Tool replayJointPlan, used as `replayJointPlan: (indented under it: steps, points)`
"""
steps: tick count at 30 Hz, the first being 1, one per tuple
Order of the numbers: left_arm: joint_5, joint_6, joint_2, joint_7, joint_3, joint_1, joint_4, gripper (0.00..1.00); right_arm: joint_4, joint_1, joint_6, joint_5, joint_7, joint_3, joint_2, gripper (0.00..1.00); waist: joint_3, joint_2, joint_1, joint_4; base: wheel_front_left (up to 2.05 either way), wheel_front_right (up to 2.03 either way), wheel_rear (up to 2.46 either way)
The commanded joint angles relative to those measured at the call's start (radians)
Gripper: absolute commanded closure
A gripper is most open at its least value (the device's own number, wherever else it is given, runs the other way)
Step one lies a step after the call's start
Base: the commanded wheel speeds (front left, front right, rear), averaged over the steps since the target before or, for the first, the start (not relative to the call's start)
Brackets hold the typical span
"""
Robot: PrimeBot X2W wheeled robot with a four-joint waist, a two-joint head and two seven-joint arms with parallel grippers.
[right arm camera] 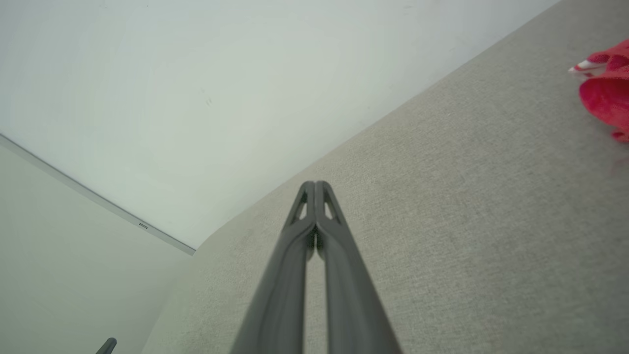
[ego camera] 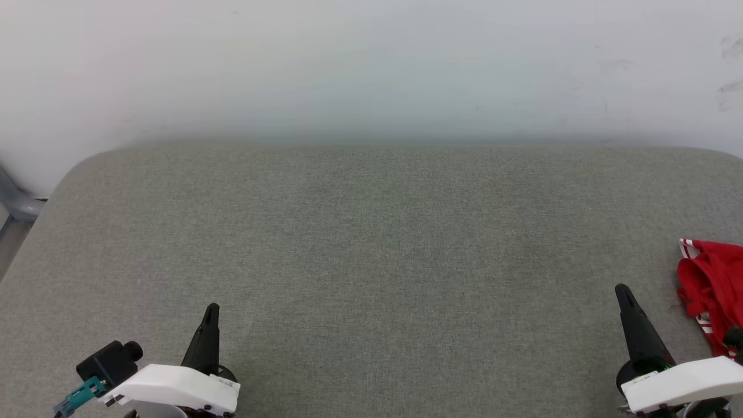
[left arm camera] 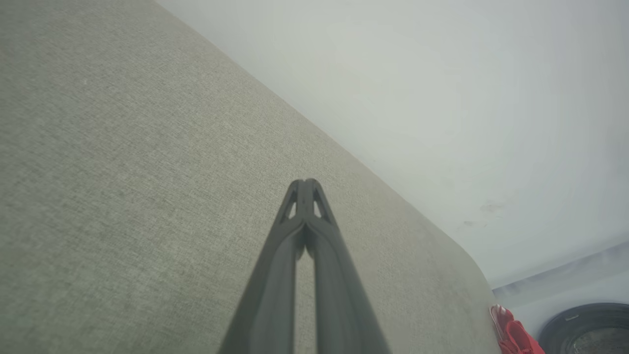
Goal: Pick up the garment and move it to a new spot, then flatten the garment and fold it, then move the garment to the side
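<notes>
The garment [ego camera: 713, 290] is a crumpled red heap with red-white striped trim at the far right edge of the grey surface, partly cut off by the head view's border. It also shows as a small red bundle [left arm camera: 513, 337] in the left wrist view and a red bundle [right arm camera: 607, 91] in the right wrist view. My right gripper [ego camera: 622, 289] stands shut just left of the garment, not touching it, its tips together [right arm camera: 314, 184]. My left gripper [ego camera: 212, 307] is shut at the lower left, far from the garment, with nothing held [left arm camera: 304, 182].
A wide grey fabric-covered surface [ego camera: 371, 244] with rounded corners spreads ahead, backed by a pale wall [ego camera: 371, 64]. A grey metal frame part [ego camera: 17, 203] sits off the left corner. A dark round object [left arm camera: 587, 329] lies on the floor beyond the surface's right end.
</notes>
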Motion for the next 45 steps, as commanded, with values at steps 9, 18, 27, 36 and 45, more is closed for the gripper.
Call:
replayJointPlan:
  steps: [9,18,27,36,45]
  points:
    - [-0.123,-0.014,-0.008,0.032,0.027,-0.039,0.0,1.0,0.028,-0.05,0.0,0.134,0.006,0.001,-0.008,1.0,0.001,-0.0001,0.0,-0.003,0.0,0.0,0.0]
    - [-0.234,-0.027,-0.02,0.062,0.048,-0.052,0.009,1.0,0.065,-0.072,0.0,0.252,0.011,0.002,-0.008,1.0,0.002,-0.0001,0.0,-0.007,0.0,0.0,0.0]
    - [-0.335,-0.038,-0.029,0.09,0.068,-0.062,0.017,1.0,0.098,-0.091,0.0,0.359,0.014,0.002,-0.008,1.0,0.004,-0.0001,0.0,-0.01,0.0,0.0,0.0]
    - [-0.418,-0.046,-0.038,0.113,0.084,-0.07,0.025,1.0,0.126,-0.107,0.0,0.448,0.019,0.002,-0.008,1.0,0.005,-0.0001,0.0,-0.013,0.0,0.0,0.0]
    - [-0.487,-0.053,-0.046,0.132,0.097,-0.078,0.031,1.0,0.149,-0.12,0.0,0.521,0.022,0.001,-0.007,1.0,0.006,-0.0001,0.0,-0.016,0.0,0.0,0.0]
